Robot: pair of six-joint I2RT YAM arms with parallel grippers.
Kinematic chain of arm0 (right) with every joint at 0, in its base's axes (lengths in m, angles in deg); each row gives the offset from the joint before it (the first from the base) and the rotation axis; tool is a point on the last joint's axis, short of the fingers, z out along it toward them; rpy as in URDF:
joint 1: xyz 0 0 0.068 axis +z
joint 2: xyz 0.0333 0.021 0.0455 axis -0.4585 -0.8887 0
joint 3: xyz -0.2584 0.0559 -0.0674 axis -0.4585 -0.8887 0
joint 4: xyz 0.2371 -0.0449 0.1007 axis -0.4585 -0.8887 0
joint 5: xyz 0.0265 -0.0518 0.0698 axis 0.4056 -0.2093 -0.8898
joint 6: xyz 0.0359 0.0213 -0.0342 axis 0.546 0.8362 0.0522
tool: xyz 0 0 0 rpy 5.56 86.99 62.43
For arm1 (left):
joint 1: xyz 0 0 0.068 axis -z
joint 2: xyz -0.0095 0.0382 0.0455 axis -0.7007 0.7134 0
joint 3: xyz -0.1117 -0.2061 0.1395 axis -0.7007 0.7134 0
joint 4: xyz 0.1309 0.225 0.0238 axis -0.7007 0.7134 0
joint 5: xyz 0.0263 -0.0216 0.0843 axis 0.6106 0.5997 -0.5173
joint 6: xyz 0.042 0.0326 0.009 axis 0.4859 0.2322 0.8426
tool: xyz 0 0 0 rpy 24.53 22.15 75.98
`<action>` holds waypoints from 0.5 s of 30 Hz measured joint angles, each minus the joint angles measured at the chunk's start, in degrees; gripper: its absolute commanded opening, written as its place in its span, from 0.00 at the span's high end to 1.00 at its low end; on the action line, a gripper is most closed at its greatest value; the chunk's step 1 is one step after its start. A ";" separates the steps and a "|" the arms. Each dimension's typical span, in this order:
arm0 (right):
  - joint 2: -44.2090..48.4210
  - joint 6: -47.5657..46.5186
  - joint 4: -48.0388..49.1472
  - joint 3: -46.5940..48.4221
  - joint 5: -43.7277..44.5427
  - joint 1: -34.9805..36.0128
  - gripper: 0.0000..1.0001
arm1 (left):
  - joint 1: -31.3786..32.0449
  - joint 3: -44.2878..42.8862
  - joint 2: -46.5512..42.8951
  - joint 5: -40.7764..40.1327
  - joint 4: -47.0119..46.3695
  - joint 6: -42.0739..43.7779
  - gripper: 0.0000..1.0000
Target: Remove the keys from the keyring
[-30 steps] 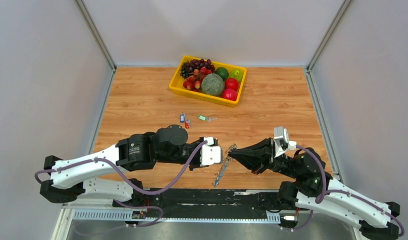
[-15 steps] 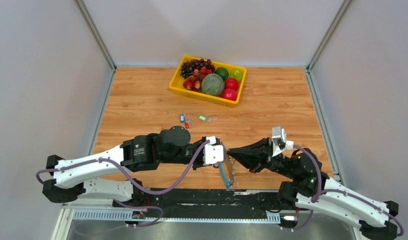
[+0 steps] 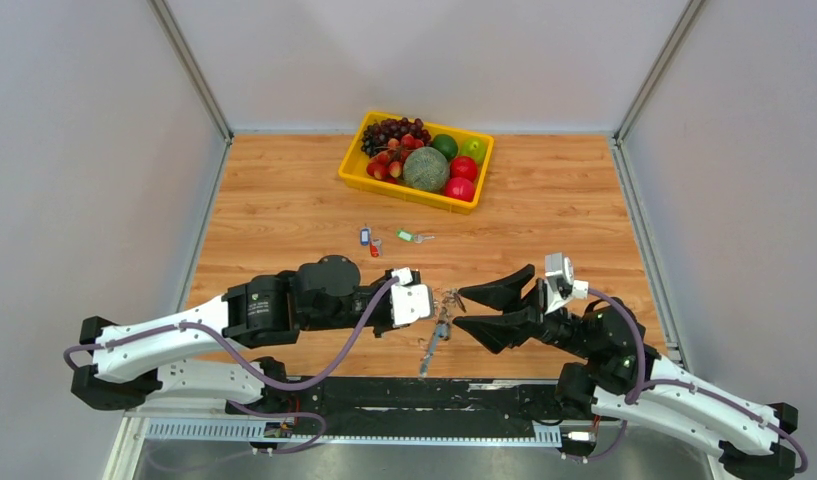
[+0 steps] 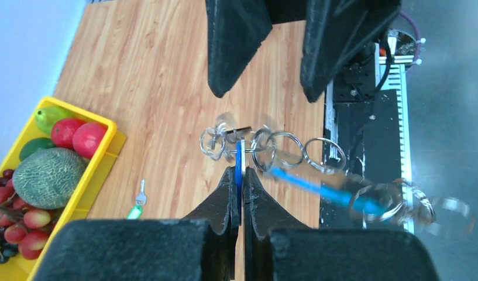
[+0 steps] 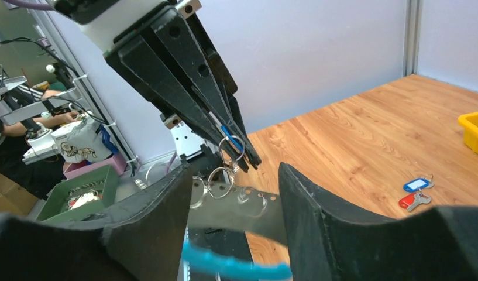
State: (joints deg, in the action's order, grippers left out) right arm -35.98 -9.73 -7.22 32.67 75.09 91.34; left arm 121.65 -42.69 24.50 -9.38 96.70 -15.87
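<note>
The keyring hangs over the table's near edge as a floppy grey strap with a blue section and metal rings; it looks blurred. My left gripper is shut on a thin blue piece at its top. My right gripper stands open just right of it, fingers apart and holding nothing. In the right wrist view the strap lies between my open right gripper fingers. Three keys lie loose on the wood: blue, red and green.
A yellow tray of fruit stands at the back centre. Grey walls close in the table on the left, right and far sides. The black mounting rail runs along the near edge under the hanging strap.
My right gripper has opened; it was shut at the keyring before. My left gripper drew back slightly left, and the strap swung below it.
</note>
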 measured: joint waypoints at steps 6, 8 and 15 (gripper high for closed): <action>0.02 1.51 -0.90 -1.27 -0.07 0.00 0.34 | 0.00 -0.22 0.42 -3.65 1.55 -0.94 1.00; 0.00 2.05 -1.60 -1.36 0.13 0.00 0.32 | 0.00 -1.14 1.64 -4.90 2.91 -1.86 1.00; -1.75 3.21 -6.36 -1.31 2.29 0.00 0.34 | 0.00 -5.40 8.46 -7.69 6.64 -4.96 1.00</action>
State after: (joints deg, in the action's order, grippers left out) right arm -37.73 -6.52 -13.58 31.36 77.39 91.34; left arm 121.65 -48.09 32.95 -17.07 103.35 -20.83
